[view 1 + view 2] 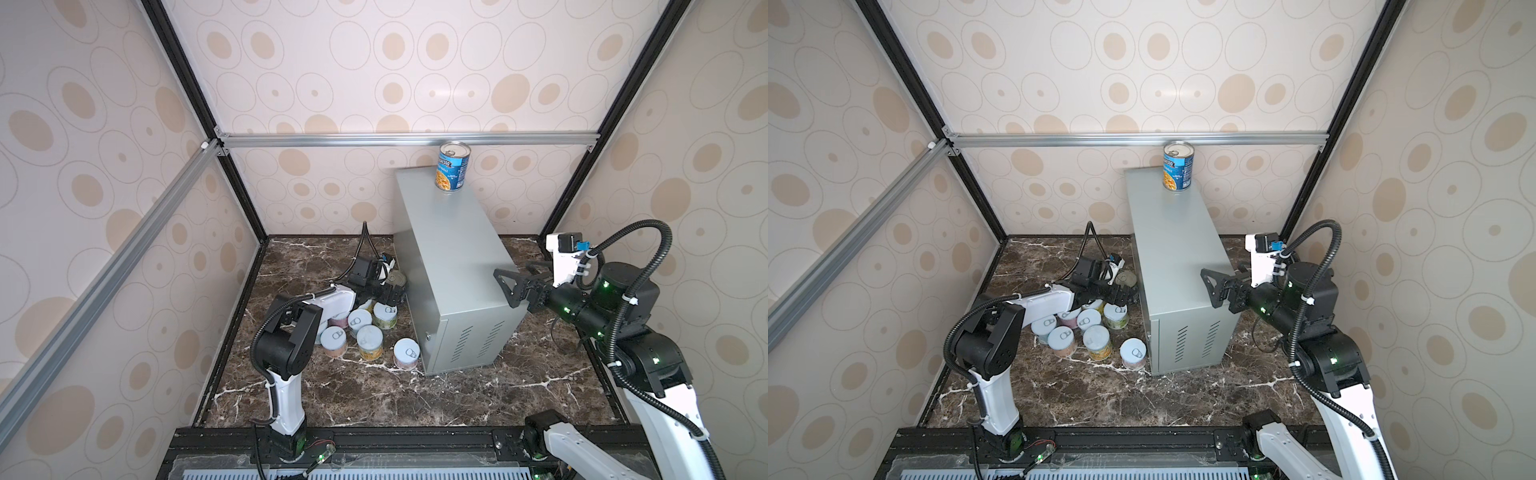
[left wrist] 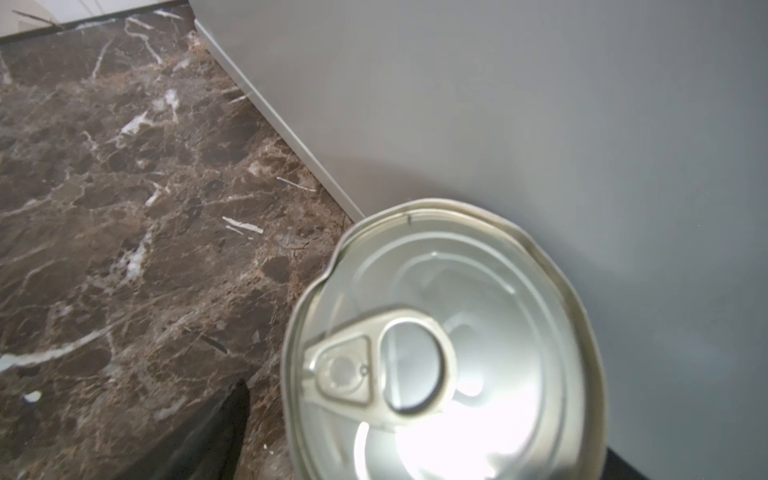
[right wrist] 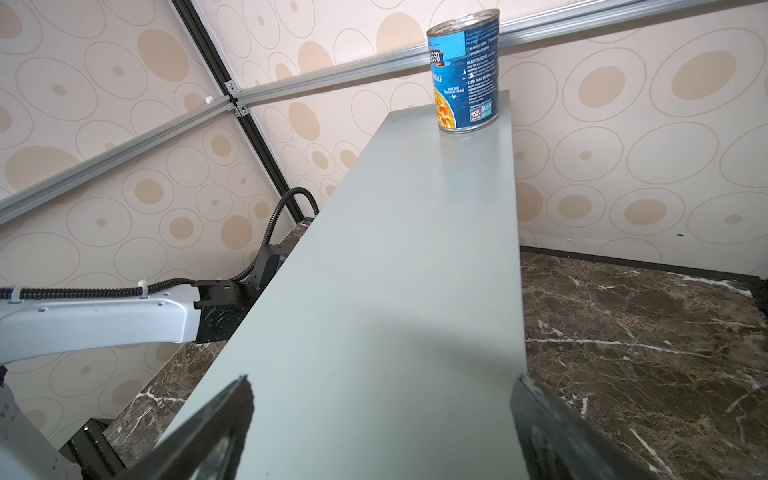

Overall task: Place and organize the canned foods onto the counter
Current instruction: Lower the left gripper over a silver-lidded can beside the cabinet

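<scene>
- Short white-lidded cans cluster on the marble left of the counter, one just beside its front corner
- Left gripper spread wide around an upright metal-topped can just beside the counter's left wall, with the visible finger clear of the can
- Blue-yellow soup can upright on the counter's top, far end
- Right gripper spread wide and empty, over the counter's top near its front end
</scene>
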Available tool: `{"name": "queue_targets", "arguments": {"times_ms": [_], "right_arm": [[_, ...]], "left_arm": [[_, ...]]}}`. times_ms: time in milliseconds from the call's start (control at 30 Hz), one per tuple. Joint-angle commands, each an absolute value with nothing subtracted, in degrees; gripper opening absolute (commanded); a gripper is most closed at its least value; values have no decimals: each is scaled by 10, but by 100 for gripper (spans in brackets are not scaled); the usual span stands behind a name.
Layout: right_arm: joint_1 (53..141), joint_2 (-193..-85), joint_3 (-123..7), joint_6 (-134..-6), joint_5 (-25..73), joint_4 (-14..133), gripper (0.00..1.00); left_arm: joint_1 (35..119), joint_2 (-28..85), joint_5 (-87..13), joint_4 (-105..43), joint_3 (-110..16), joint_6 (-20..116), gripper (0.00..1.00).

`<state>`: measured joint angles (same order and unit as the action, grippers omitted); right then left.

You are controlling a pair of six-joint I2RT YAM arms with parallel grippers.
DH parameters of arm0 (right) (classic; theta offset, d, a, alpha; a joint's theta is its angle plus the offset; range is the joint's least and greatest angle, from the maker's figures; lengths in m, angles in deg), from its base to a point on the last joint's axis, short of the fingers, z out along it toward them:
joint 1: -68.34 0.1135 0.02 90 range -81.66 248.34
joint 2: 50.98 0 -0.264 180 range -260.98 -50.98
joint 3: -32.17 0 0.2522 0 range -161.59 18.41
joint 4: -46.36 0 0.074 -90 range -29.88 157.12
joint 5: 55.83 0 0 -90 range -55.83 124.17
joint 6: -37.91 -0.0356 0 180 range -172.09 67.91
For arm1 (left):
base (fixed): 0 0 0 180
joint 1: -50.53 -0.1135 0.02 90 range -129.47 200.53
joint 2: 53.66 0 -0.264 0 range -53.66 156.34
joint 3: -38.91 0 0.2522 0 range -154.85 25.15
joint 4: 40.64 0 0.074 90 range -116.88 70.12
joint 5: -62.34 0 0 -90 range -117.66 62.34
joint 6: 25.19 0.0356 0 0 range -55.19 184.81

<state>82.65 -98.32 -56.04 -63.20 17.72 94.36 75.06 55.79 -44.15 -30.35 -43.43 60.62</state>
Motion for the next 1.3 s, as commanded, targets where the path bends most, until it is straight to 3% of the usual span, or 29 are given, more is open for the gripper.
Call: {"name": "queue_targets", "arguments": {"times_ms": [0,367,733,933,1267], "right_arm": [[829,-976,-556,-631,167,930,100],[829,-975,-548,-634,155,913,100],[829,-985,-540,-631,133,885,100],[829,-987,-533,-627,117,872,100],[829,-990,-512,-627,88,843,100]], "left_arm": [[749,568,-443,-345,-455,630,96],[749,584,-455,-383,-463,661,97],[750,590,-463,-426,-451,674,69],[749,566,-443,-477,-419,673,47],[748,488,-413,-496,-385,675,26]]}}
